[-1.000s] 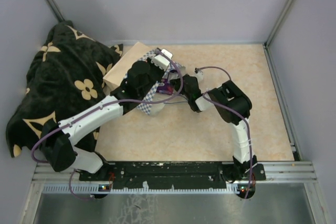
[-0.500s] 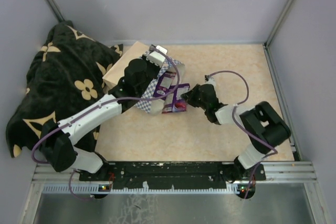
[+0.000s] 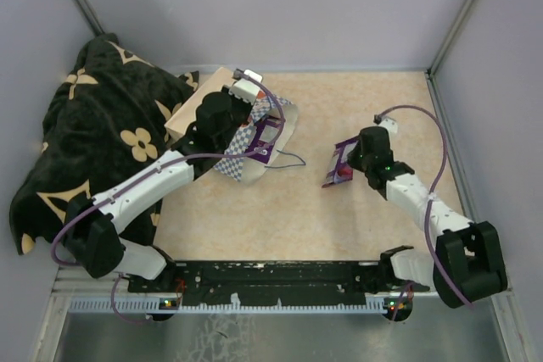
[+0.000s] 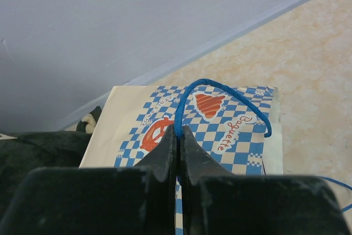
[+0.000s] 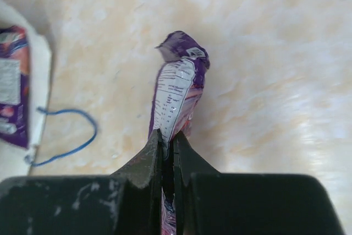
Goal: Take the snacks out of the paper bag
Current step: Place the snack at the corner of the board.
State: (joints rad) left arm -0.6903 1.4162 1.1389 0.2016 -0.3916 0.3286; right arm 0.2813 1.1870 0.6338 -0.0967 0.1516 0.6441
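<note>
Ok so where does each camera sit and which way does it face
Top external: fixed above and behind the bases, looking down on the table; left arm and right arm show.
Left wrist: on the left arm, looking along the left gripper, shut on the blue handle of the paper bag; its fingers show.
Right wrist: on the right arm, looking down past the right gripper, shut on a purple packet; its fingers show.
Shared: top and right wrist show that packet.

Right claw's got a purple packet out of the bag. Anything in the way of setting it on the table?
Nothing visible. The right claw holds the purple packet over bare table; the paper bag and its loose blue cord lie off to its left.
</note>
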